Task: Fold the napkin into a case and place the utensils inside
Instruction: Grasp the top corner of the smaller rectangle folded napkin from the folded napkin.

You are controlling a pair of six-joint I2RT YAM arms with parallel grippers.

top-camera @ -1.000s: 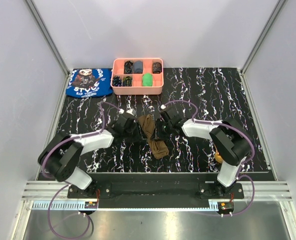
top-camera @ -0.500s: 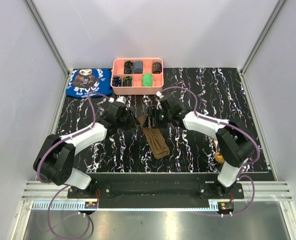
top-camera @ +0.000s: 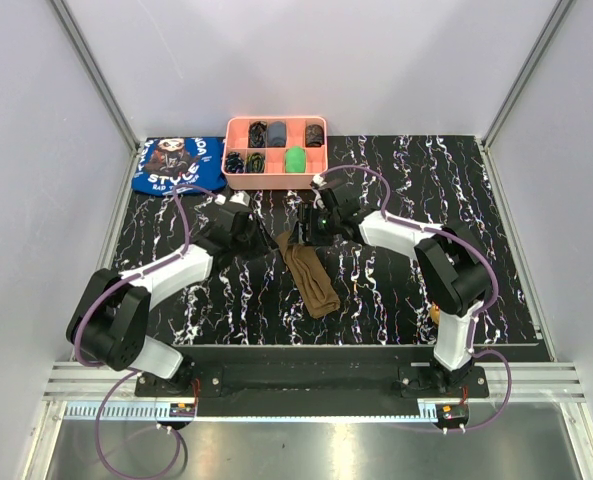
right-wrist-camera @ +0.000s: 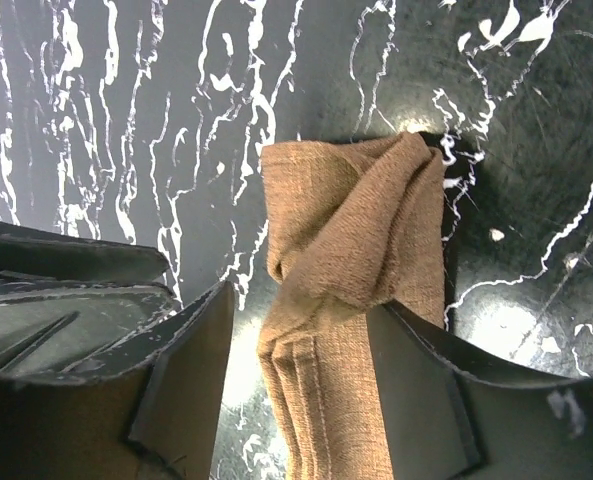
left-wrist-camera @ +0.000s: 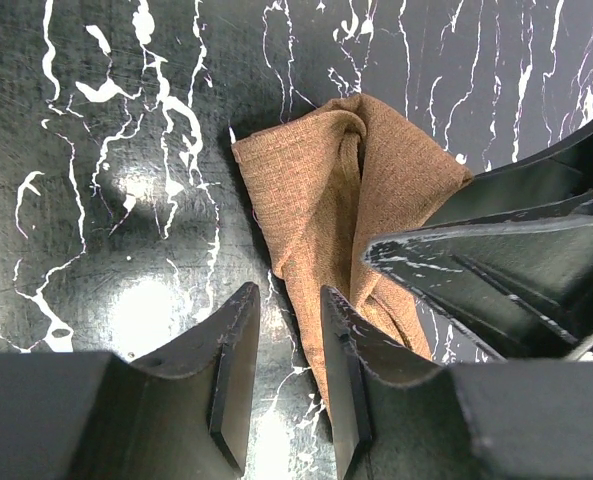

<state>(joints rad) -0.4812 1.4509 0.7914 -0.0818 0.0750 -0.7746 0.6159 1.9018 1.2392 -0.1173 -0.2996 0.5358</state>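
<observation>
Your napkin [top-camera: 311,275] lies on the counter [top-camera: 426,190] in front of the pink tray [top-camera: 274,181], a little way off from it. It is folded into a long thin strip, and the end nearest the tray is bunched up in a twist. Your left gripper [left-wrist-camera: 288,320] is at that end, open only a little, with nothing pinched in it; the cloth edge runs just under one finger. Your right gripper [right-wrist-camera: 301,335] is there too, open wide, with the strip lying between its fingers but not squeezed. I think the fold is only partly done, and no pocket shows yet. Be careful here. The two grippers are very close, so they could bump each other. If one closes on the twisted part, it may grab too many layers and pull the fold apart. If you drag the cloth, the whole strip could slide along the smooth counter. The utensils are hard to see: only a small gold bit [top-camera: 437,314] peeks out by the right arm, far from the tray.
</observation>
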